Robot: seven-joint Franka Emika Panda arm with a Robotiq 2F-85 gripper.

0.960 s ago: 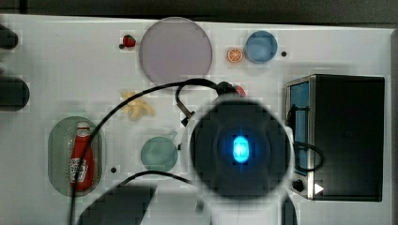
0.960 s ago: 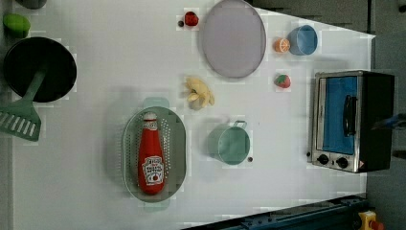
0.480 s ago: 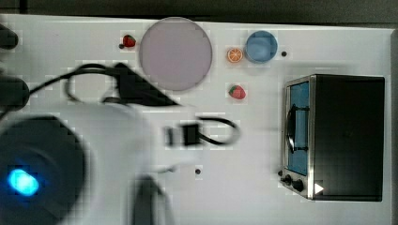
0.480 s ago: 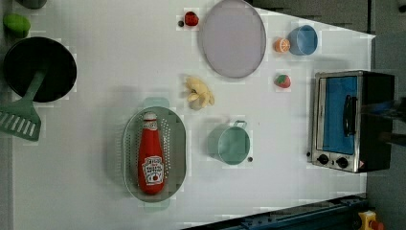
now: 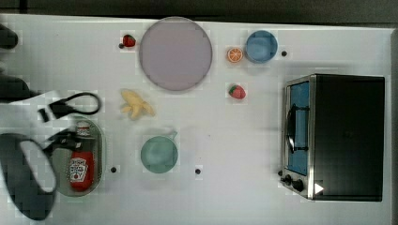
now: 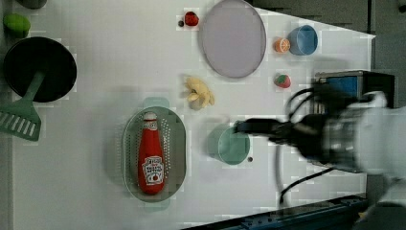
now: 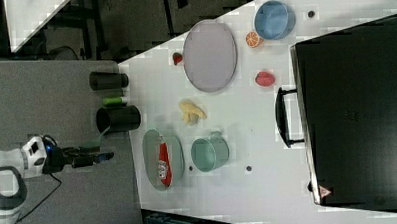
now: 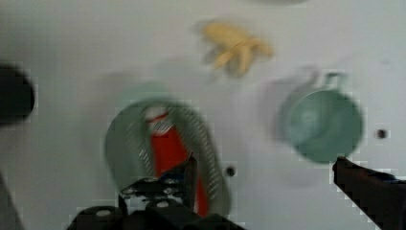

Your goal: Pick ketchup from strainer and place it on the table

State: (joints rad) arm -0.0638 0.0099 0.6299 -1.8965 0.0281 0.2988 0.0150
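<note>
Tool (image 8: 268,177) wide open, empty, above ketchup (image 8: 167,148)

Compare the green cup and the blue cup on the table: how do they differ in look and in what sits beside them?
The green cup is pale green and shows a small handle; the blue cup is blue with no handle visible. In the left view, an orange slice sits right beside the blue cup, while the green cup stands alone, with the strainer to the left view's left. Both are round, upright, and look empty.

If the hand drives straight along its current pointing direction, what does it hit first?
The open hand would probably meet bare white tabletop between the pale green perforated strainer and the round green cup, by the wrist view; depth unclear.
</note>
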